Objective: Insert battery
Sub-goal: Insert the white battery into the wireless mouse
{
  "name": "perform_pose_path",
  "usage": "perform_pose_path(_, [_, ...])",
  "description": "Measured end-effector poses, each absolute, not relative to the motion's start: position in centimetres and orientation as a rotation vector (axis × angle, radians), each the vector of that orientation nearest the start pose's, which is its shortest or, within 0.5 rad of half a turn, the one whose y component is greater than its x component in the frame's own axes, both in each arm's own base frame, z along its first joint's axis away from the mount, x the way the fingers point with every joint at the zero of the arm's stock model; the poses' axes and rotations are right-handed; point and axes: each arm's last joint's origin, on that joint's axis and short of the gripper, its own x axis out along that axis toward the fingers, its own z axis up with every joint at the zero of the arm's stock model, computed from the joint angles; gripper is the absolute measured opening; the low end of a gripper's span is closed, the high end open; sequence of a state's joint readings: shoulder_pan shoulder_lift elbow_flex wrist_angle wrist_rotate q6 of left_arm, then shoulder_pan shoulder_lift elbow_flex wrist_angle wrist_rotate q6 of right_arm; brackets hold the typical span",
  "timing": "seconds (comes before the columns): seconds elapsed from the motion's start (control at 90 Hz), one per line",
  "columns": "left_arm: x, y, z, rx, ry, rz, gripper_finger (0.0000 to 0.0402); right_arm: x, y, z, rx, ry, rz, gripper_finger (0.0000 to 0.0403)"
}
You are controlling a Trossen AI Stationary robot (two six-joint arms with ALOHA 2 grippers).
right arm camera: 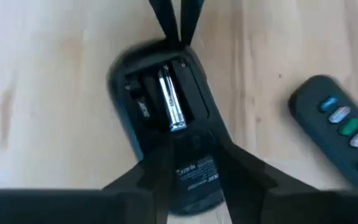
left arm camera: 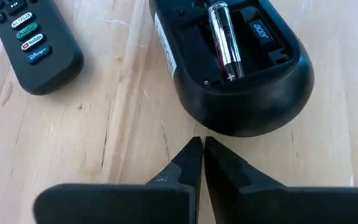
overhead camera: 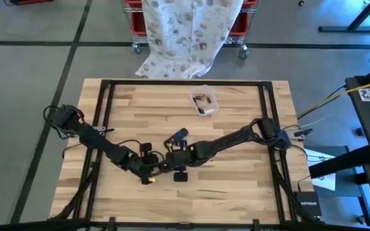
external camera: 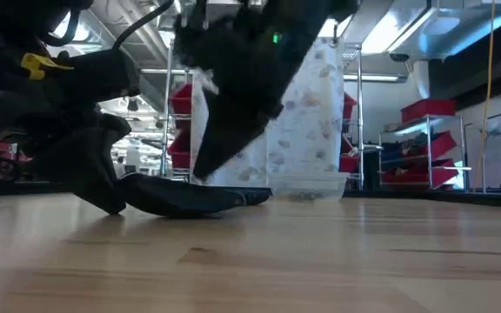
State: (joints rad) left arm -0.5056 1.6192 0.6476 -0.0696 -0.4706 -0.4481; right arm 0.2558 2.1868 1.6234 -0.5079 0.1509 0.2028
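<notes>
The mouse [left arm camera: 238, 68] lies upturned at frame centre-top, battery [left arm camera: 225, 40] seated lengthwise in its bay. Left gripper [left arm camera: 197, 163], closed and empty, points at its rim; right gripper [right arm camera: 191, 163], open, straddles its opposite end.

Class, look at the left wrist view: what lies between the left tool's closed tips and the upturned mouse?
Only bare wood. In the left wrist view the left tool, shut, sits just short of the mouse, with a narrow strip of table between.
</notes>
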Motion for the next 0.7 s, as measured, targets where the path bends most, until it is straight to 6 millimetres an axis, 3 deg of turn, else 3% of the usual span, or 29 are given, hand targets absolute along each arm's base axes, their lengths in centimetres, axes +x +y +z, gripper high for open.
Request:
perform_pose_path(0.444, [23.9, -11.7, 11.7, 0.078, 0.912, 0.191, 0.0, 45.3, 11.5, 14.9, 0.016, 0.978, 0.006, 0.0032])
perform_pose_path(0.7, [20.8, -10.9, 13.5, 0.079, 0.994, 0.333, 0.0, 45.0, 11.3, 14.7, 0.121, 1.018, -0.089, 0.0027])
